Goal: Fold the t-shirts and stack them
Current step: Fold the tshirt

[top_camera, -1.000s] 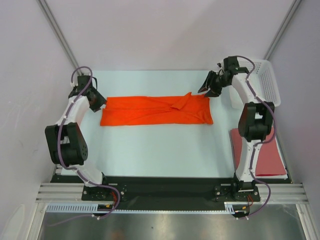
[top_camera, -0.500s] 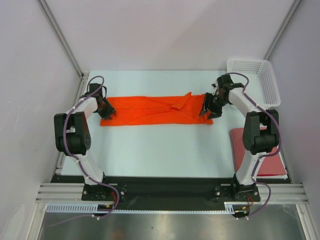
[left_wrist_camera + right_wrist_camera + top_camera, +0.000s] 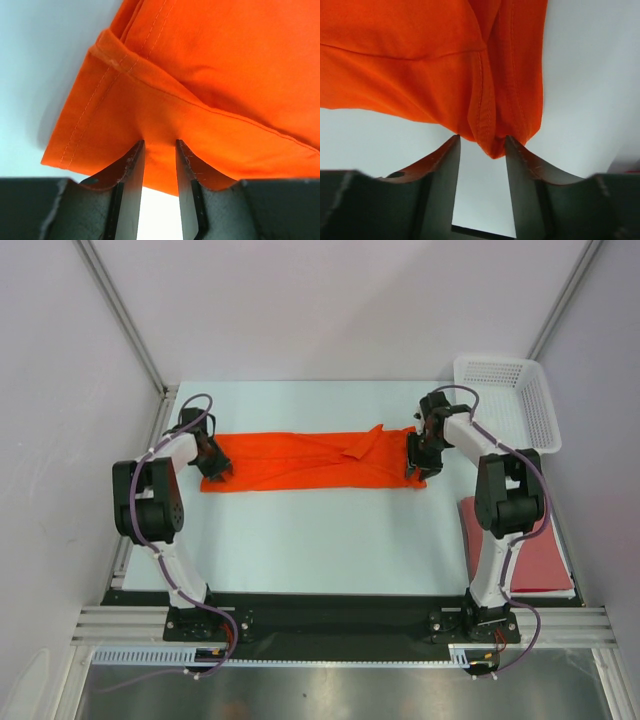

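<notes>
The pale table [image 3: 320, 540] fills the middle of the top view. The orange t-shirt [image 3: 300, 462] lies across its centre as a long folded strip. The brick-red t-shirt [image 3: 535, 550] lies flat at lower right. My left gripper [image 3: 218, 472] and right gripper [image 3: 415, 468] stand at the strip's two ends, fingers apart, each astride the cloth's edge.

Right gripper [image 3: 417, 466] comes down from beside the basket [image 3: 535, 405] at the worktop's far right corner onto the near right corner of the orange shirt [image 3: 310, 462]. The cloth tip now sits between its jaws. Basket still partly hidden. Left gripper [image 3: 214, 468] shifts from the shirt's left end to its near left corner, jaws astride the hem.
</notes>
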Robot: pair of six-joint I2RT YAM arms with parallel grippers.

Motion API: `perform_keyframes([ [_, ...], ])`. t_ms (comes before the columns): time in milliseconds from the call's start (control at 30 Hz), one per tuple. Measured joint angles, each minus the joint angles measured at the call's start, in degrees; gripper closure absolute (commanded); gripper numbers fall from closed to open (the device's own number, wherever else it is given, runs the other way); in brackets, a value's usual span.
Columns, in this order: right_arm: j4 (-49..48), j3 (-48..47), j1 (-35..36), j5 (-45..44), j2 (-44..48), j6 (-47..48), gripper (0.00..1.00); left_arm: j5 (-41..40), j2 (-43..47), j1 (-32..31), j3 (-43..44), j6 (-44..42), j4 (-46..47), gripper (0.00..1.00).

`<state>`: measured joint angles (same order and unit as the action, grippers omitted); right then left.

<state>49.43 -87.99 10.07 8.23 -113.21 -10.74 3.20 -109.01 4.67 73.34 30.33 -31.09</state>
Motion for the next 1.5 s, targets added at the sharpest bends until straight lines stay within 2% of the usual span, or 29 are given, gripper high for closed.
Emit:
perform_keyframes([
  [267,0.20,-1.88,0.39,-4.48,-2.64,0.24,0.67,-0.07,-0.83,0.42,0.74,-0.83,-0.26,0.65],
  [367,0.22,-1.73,-0.11,-5.97,-2.64,0.26,0.73,-0.07,-1.33,0.66,0.94,-0.87,-0.37,0.65],
  [467,-0.33,-0.20,-0.61,-7.32,-2.64,0.11,0.84,-0.07,-1.60,0.74,1.16,-0.87,-0.52,0.66],
  [533,-0.74,1.81,-1.07,-7.85,-2.64,0.09,0.96,-0.15,-1.62,0.76,1.16,-0.90,-0.57,0.66],
  [600,-1.01,3.45,-1.33,-7.82,-2.64,0.04,1.00,-0.17,-1.62,0.79,1.16,-0.90,-0.61,0.66],
  [767,-1.81,4.39,-1.64,-7.43,-2.19,-0.15,1.00,-0.20,-1.62,0.90,1.16,-0.92,-0.70,0.66],
  [833,-1.77,4.39,-1.66,-7.45,-1.95,-0.31,0.88,-0.20,-1.62,0.94,1.16,-0.92,-0.74,0.66],
  [900,-1.55,4.39,-1.66,-7.50,-1.38,-0.66,0.80,-0.20,-1.62,0.98,1.16,-0.94,-0.76,0.66],
  [1033,-0.63,4.39,-1.57,-7.04,1.11,-1.77,0.76,-0.13,-1.55,0.98,1.16,-0.94,-0.83,0.66],
  [1167,-0.48,4.35,-0.81,-5.01,3.69,-3.43,0.76,0.02,-0.79,1.09,1.14,-0.92,-1.36,0.66],
  [1267,-0.94,4.22,0.39,-3.85,3.91,-4.33,0.81,0.04,0.00,1.16,1.14,-0.92,-1.36,0.66],
  [1500,-2.99,3.65,0.59,-2.36,0.09,-5.01,0.82,0.00,-0.22,1.40,1.16,-0.98,-1.40,0.67],
])
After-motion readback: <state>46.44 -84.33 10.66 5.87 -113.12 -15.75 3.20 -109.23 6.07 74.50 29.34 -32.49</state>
